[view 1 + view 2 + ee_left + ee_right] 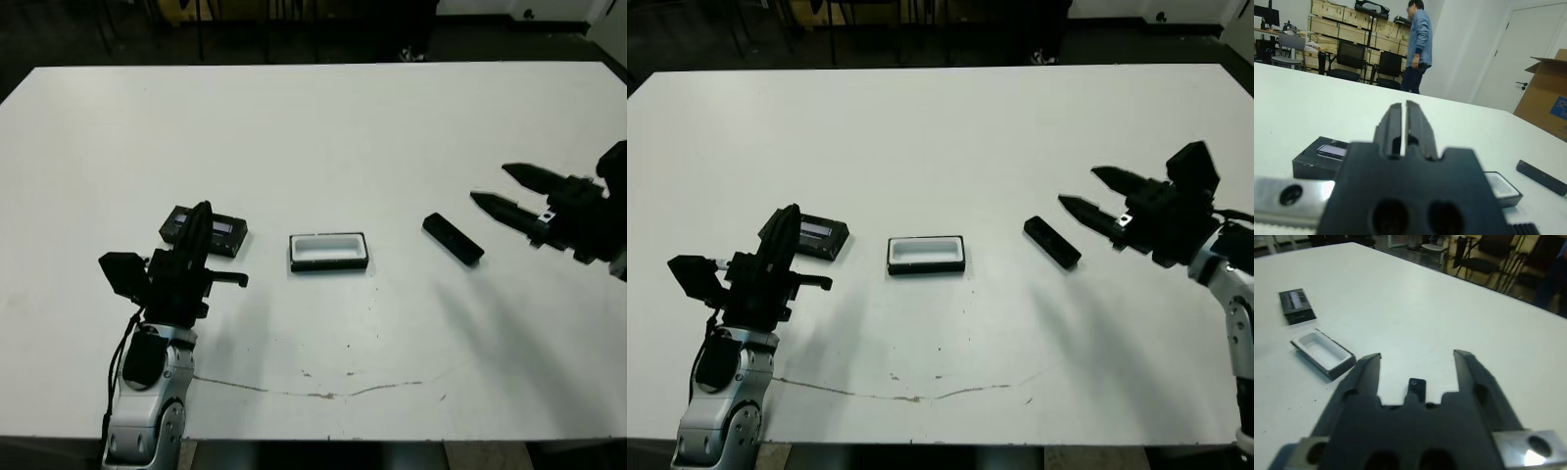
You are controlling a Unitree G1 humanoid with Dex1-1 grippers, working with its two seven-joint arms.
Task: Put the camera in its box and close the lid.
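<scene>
camera [1052, 243] right of box [926, 254], lying flat | likely light, rigid, slick: pinch its 2 long edges | right gripper [1084, 195] spread wide, empty | left gripper [204, 223] closed, empty

"Can you read any words from here?"

"Not really. The big cardboard box [1543, 93] by the wall has a blue patch with white marks on it, but it is cut off at the edge. I can't tell what they say."

"What about the lid [204, 231] on the table?"

"It has a pale strip on top. It's too small to read."
</scene>
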